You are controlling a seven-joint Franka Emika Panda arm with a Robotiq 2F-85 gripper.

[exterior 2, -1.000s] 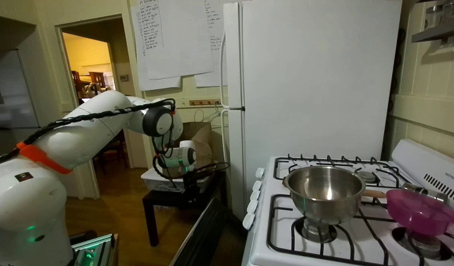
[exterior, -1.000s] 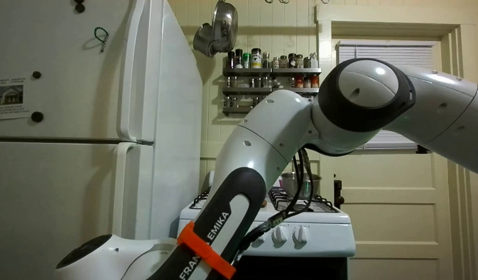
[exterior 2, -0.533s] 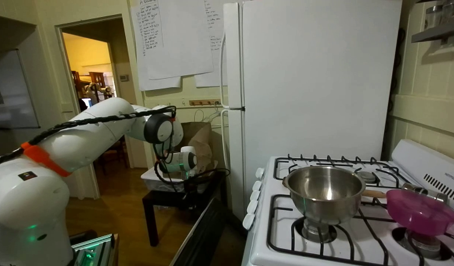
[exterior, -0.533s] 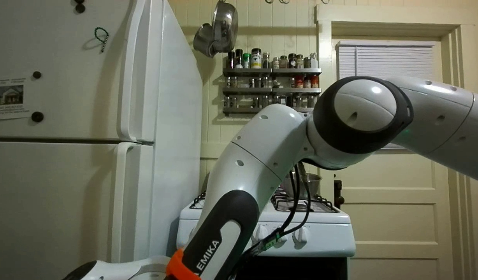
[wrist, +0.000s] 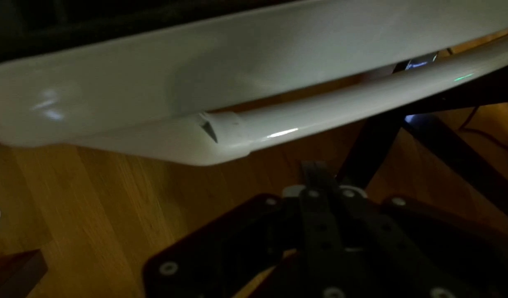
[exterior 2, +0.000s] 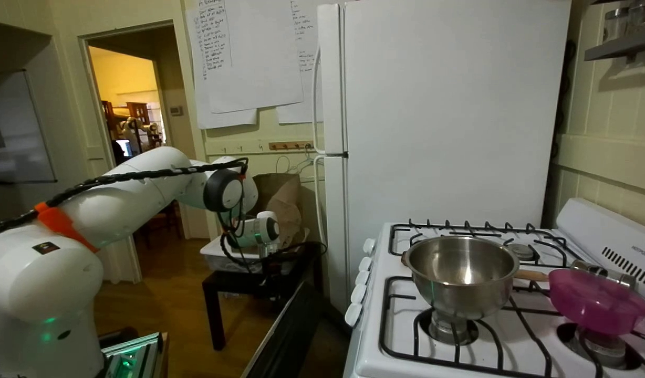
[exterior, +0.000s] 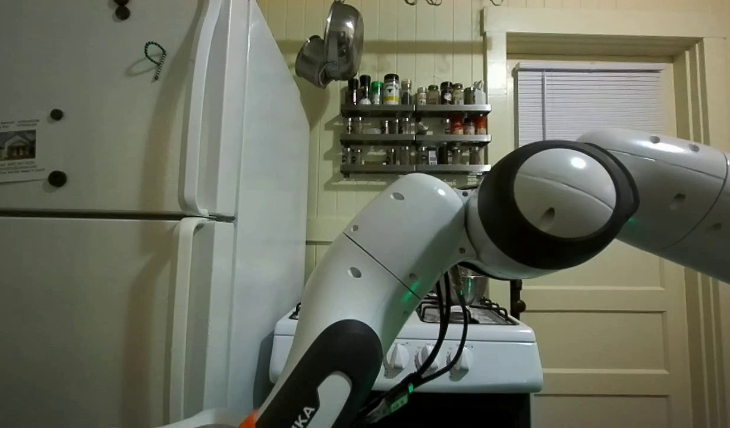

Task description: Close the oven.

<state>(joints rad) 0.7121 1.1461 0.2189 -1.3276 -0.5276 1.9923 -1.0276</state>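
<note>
The oven is a white gas range with black grates and white knobs, seen in both exterior views (exterior: 502,362) (exterior 2: 372,320). Its dark door (exterior 2: 296,336) leans outward from the front, partly open. In the wrist view the white door edge (wrist: 188,70) and the white bar handle (wrist: 320,118) cross the upper part. My gripper (wrist: 316,165) is shut with nothing between its fingertips. The fingertips are below the handle in the picture, apart from it, with floor behind them. In an exterior view the gripper is a small dark shape (exterior 2: 272,270) beyond the door; its fingertips are unclear there.
A white refrigerator (exterior 2: 438,115) stands beside the oven. A steel bowl (exterior 2: 461,278) and a pink container (exterior 2: 595,302) sit on the burners. A black table (exterior 2: 212,286) with a plastic bin (exterior 2: 222,257) and a paper bag (exterior 2: 285,199) stands behind the arm.
The arm has lowered steadily in both exterior views, and the wrist has sunk with it. The oven door looks the same.
</note>
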